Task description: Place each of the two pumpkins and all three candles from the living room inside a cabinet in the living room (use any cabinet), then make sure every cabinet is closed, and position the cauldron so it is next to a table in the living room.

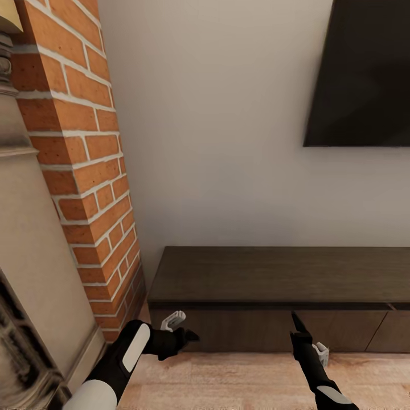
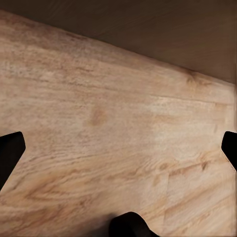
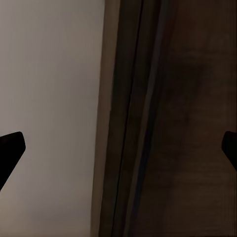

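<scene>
Against a pale wall (image 1: 228,142), a long, low dark-brown cabinet (image 1: 279,279) stretches from the middle of the head view off to 3 o'clock, its flat drawer fronts all flush and shut. Above it, at 1 o'clock, hangs the dark corner of a TV (image 1: 364,74). A red brick column (image 1: 85,165) slants down at 9 o'clock, with a beige fireplace surround (image 1: 34,250) beside it at 8 o'clock. Light wood floor (image 1: 239,378) runs along the bottom, in front of the cabinet. At 7 o'clock, the left gripper (image 1: 191,336) points toward the cabinet's left end, just in front of its lower edge. At 5 o'clock, the right gripper (image 1: 296,323) points up at the drawer fronts, its black tip overlapping them. From the left wrist camera, two black fingertips (image 2: 10,150) sit at opposite edges of the frame, spread wide, with nothing between them but floor boards (image 2: 113,128) and the dark cabinet base (image 2: 158,29) beyond. From the right wrist camera, the fingertips (image 3: 11,148) are likewise far apart and empty, framing the cabinet's dark wood (image 3: 187,123) where it meets the pale wall (image 3: 49,98).
</scene>
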Motion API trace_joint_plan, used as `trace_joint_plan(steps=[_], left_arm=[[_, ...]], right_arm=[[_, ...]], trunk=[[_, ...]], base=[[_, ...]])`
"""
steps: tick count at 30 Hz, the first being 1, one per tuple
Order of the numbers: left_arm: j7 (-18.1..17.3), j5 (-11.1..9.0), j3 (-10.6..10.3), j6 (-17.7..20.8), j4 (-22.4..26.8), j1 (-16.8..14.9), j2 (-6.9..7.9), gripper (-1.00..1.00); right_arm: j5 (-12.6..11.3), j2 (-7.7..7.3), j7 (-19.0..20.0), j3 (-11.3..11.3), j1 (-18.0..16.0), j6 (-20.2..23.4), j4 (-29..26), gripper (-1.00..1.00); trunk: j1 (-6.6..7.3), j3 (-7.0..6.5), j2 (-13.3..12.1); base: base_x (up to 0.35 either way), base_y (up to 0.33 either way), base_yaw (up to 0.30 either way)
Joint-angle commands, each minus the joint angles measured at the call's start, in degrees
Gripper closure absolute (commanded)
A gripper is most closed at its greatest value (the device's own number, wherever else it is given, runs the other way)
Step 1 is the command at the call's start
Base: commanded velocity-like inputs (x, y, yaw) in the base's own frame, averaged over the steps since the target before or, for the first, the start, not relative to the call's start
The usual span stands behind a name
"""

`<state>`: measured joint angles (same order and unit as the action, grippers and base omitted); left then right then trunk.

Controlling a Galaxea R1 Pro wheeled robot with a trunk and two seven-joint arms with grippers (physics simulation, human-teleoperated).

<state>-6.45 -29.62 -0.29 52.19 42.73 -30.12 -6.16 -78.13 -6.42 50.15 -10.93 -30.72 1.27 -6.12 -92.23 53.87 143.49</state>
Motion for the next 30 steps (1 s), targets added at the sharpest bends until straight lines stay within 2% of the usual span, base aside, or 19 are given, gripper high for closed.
trace_joint_plan(steps=[1,9,11,14,16,17,28,30], left_arm=[[-0.4,-0.08,-0.03,0.15,0.05,-0.03,0.0,-1.0],[-0.45,-1.31,-0.01,0.35,0.07,-0.03,0.12,-1.0],[-1.76,-1.35,0.11,1.71,0.07,-0.01,0.2,-1.0],[-7.72,-1.0,0.06,3.83,0.05,0.0,0.43,-1.0],[-11.4,-0.85,-0.29,4.37,0.05,0.04,1.37,-1.0],[-12.14,-0.94,-0.36,4.48,0.06,0.03,1.67,-1.0],[-13.83,-1.38,-0.41,4.93,0.07,0.0,2.11,-1.0],[-15.63,-1.39,-0.44,4.99,0.07,0.0,2.17,-1.0]], right_arm=[[0.26,0.01,0.25,-0.41,-0.04,0.14,0.06,-1.0],[0.25,0.01,1.38,-0.41,-0.04,1.09,0.11,-1.0],[-0.32,0.01,1.84,-0.41,-0.04,1.96,0.13,-1.0],[-2.47,-0.01,2.47,-0.31,-0.04,2.5,0.14,-1.0],[-3.41,-0.03,3.29,-0.26,-0.03,2.62,0.16,-1.0],[-3.61,-0.01,3.69,-0.25,-0.04,2.64,0.16,-1.0],[-3.93,-0.11,9.8,-0.39,-0.02,3.27,0.14,-1.0],[-3.89,-0.32,10.49,-0.4,-0.01,3.84,0.14,-1.0]], trunk=[[-0.01,0.29,0.04],[-0.22,2.06,0.15],[-0.27,2.5,0.18],[-0.34,3.17,0.22],[-0.34,3.17,0.22],[-0.34,3.17,0.22],[-0.34,3.17,0.22],[-0.34,3.17,0.22]], base=[[0.0,0.0,0.0],[0.0,0.0,0.0],[0.0,0.0,0.0],[0.0,0.0,0.0],[0.0,0.0,0.0],[0.0,0.0,0.0],[0.0,0.0,0.0],[0.0,0.0,0.0]])
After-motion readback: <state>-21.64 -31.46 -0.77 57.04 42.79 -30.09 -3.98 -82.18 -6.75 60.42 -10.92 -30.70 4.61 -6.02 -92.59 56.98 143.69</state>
